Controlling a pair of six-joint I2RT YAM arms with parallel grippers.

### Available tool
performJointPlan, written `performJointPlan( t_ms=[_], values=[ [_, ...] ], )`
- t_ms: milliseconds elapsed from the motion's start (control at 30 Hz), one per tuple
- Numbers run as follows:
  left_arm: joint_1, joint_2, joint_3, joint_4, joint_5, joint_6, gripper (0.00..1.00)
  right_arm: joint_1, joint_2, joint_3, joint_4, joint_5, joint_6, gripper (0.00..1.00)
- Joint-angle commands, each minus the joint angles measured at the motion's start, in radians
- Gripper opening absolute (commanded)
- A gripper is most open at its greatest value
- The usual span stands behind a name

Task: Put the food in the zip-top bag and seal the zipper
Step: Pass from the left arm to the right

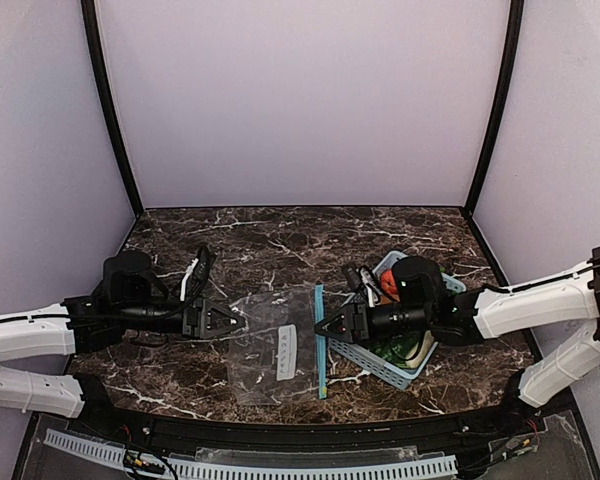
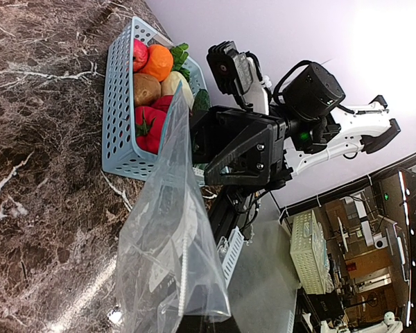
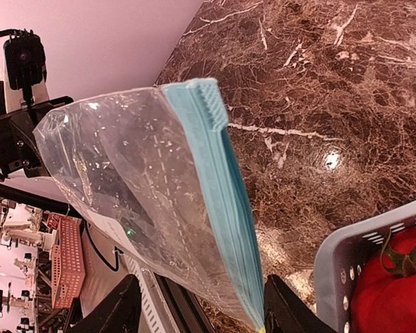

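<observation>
Over the basket (image 2: 118,118) of food (image 2: 156,62), the right arm (image 1: 525,305).

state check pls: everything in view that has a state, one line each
zip-top bag: empty, pinched at its closed end, mouth toward the right arm.
zipper: lips lie together, not visibly parted.
food: all in the basket, none bagged.
basket: upright on the table, full.
left gripper: shut on the bag.
right gripper: open, fingers either side of the zipper edge.
</observation>
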Motion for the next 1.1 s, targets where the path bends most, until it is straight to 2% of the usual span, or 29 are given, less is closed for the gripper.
performJointPlan(
  t_ms=[0, 600, 900, 967, 1067],
  values=[
    [-0.001, 0.002, -0.016, 0.022, 0.005, -0.001, 0.01, -0.007, 0.037, 0.029, 0.043, -0.035, -0.011, 0.58],
    [-0.001, 0.015, -0.019, 0.03, -0.001, -0.006, 0.01, -0.007, 0.039, 0.016, 0.07, -0.065, -0.01, 0.33],
    [-0.001, 0.021, -0.024, 0.054, 0.019, -0.011, 0.01, -0.007, 0.052, 0.006, 0.101, -0.079, -0.005, 0.28],
    [-0.001, 0.022, -0.025, 0.053, 0.019, -0.011, 0.01, -0.007, 0.059, 0.011, 0.107, -0.082, -0.006, 0.23],
    [-0.001, 0.02, -0.023, 0.028, -0.001, 0.003, 0.01, -0.007, 0.061, 0.019, 0.108, -0.085, -0.007, 0.08]
  ],
)
